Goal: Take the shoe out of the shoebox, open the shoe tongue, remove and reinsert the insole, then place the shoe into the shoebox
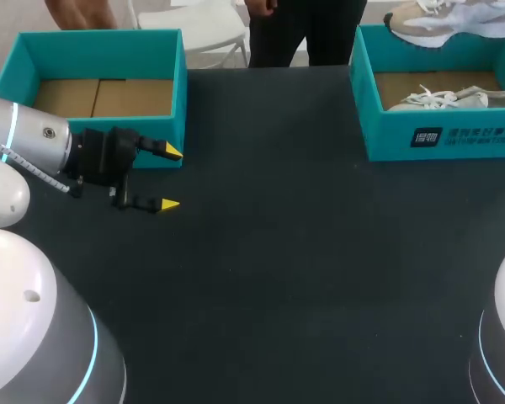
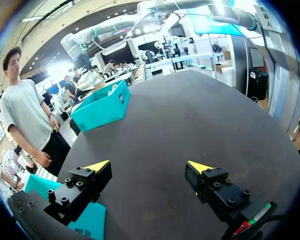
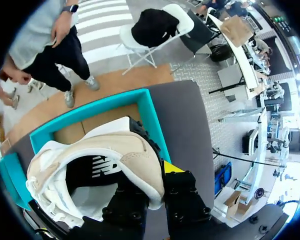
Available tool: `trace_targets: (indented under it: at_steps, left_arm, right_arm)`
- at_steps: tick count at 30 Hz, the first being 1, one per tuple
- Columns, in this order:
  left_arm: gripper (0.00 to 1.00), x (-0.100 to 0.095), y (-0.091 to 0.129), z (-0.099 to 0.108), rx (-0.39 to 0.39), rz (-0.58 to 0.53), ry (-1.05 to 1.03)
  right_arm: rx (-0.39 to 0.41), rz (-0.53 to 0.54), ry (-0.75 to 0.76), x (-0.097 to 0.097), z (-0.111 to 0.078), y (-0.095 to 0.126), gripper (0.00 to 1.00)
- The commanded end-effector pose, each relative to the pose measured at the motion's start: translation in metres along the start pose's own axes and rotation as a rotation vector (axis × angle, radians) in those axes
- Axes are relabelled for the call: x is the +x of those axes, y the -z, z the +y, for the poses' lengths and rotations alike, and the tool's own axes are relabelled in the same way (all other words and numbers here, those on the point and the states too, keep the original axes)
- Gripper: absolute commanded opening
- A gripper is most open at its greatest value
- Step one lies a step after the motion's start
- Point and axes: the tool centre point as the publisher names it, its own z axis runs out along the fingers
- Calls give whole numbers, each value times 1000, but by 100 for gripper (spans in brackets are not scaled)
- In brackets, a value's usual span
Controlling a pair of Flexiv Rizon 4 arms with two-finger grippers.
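So my right gripper [image 3: 155, 187] is clamped on the shoe [image 3: 115, 150], one finger inside the opening and the yellow-tipped one outside, pinching its beige side wall. The shoe hangs right over the teal shoebox [image 3: 90, 107]. From the head view the shoe [image 1: 442, 23] sits at the top right of the frame, above the shoebox [image 1: 446, 139], and a second shoe [image 1: 454, 97] lies inside. My left gripper [image 1: 170, 178] is at the left of the frame, fingers spread wide and holding nothing, just beside the other teal box [image 1: 181, 93] over the dark table [image 1: 278, 252].

The shoe [image 1: 438, 29] (over the shoebox [image 1: 442, 139]) is cropped by the head view's edge.
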Motion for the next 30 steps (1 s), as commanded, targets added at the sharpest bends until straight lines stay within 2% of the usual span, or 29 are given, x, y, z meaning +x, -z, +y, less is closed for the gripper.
trace_targets:
  at_steps: [1,9,15,29,30]
  left_arm:
    - [100,0,0,0,-3,1,0]
    - [100,0,0,0,-3,1,0]
    - [100,0,0,0,-3,1,0]
    - [100,0,0,0,-3,1,0]
    - [100,0,0,0,-3,1,0]
  right_arm:
    - [84,-2,2,1,10,4,0]
    - [84,-2,2,1,10,4,0]
    - [84,-25,3,3,5,-11,0]
    - [-29,-86,-144,12,-2,-46,0]
    - [-64,-93,-164,12,-2,-48,0]
